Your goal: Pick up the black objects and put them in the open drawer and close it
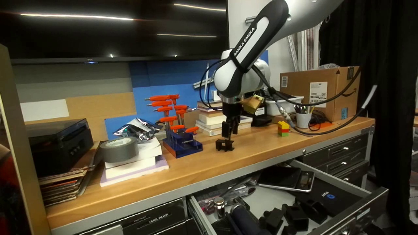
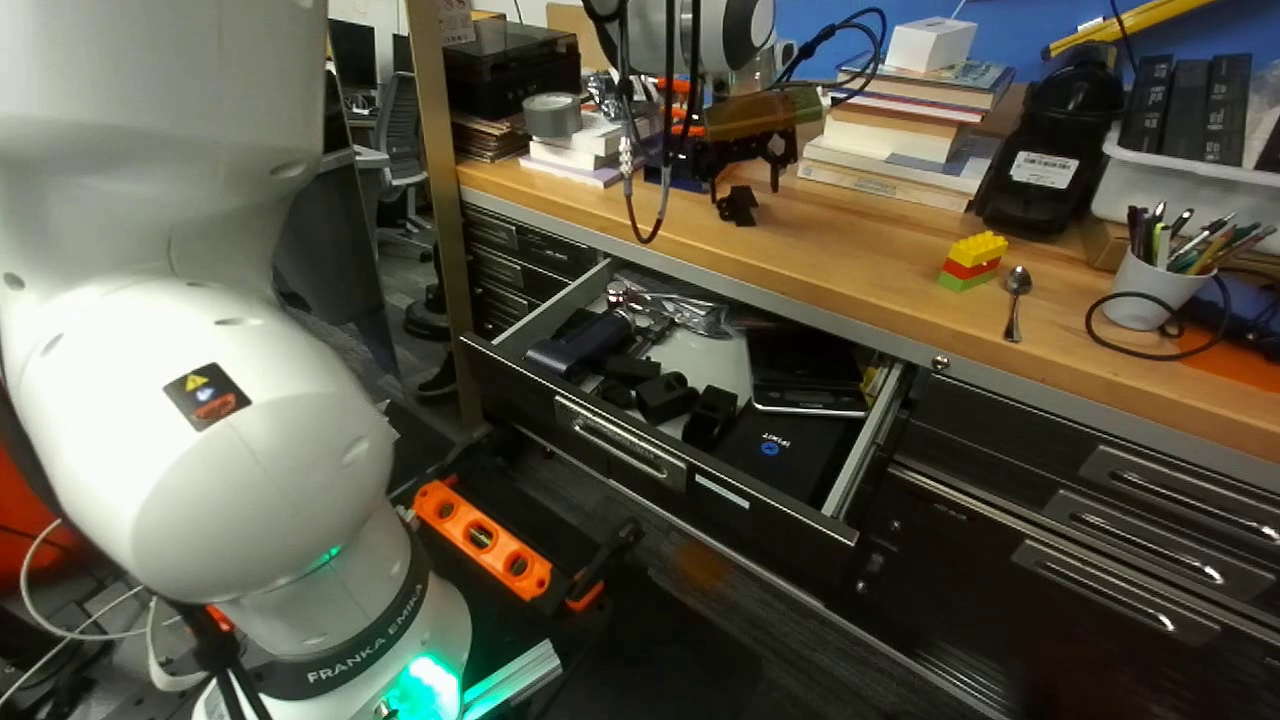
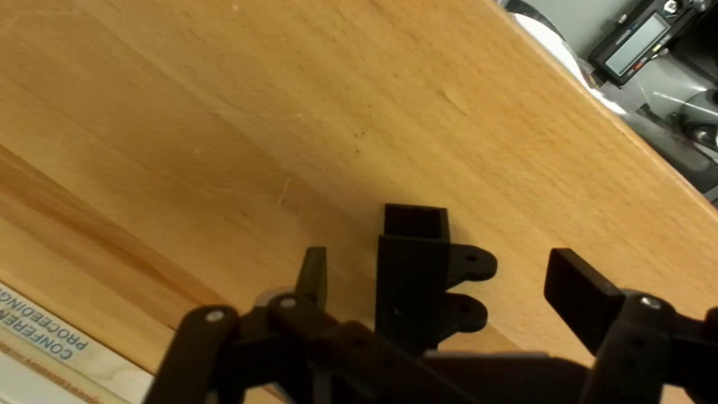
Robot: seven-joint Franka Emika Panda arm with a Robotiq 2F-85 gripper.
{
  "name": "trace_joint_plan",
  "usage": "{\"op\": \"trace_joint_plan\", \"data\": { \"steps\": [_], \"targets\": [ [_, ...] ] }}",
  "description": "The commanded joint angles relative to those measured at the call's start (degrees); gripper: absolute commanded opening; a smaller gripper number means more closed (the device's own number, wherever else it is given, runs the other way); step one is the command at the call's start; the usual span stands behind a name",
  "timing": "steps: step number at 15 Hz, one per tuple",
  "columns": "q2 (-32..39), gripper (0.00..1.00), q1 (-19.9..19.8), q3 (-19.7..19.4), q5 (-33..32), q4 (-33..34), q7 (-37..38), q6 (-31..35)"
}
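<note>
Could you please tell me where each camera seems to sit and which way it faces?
Wrist view: on the wrist, facing down at the black object on the bench; the open gripper shows along the bottom.
An exterior view: raised near the robot's base, facing down across the open drawer; base, arm and gripper show.
An exterior view: raised before the bench, facing the dark screen; arm and gripper show, base unseen.
Both exterior views share the open drawer, black object and gripper.

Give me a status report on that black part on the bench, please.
Gripper open. Black part beneath it on bench, ungripped. Drawer open. Nothing seen blocking the grasp.
</note>
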Motion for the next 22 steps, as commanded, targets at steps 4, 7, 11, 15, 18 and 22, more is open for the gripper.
{"op": "trace_joint_plan", "data": {
  "steps": [4,7,11,15,18,22],
  "targets": [
    [9.7,1.00,-3.2,2.5,4.9,12.7,-7.8,-2.5],
    [12.3,1.00,-3.3,3.0,6.3,17.1,-9.5,-5.3],
    [14.1,1.00,-2.9,2.9,6.5,20.5,-9.7,-8.0],
    [15.4,1.00,-2.0,2.4,6.4,24.9,-8.1,-15.9],
    [16.6,1.00,-1.9,2.3,7.3,28.2,-7.2,-21.7],
    [18.5,1.00,-2.0,2.6,9.5,31.9,-6.7,-25.4]
  ]
}}
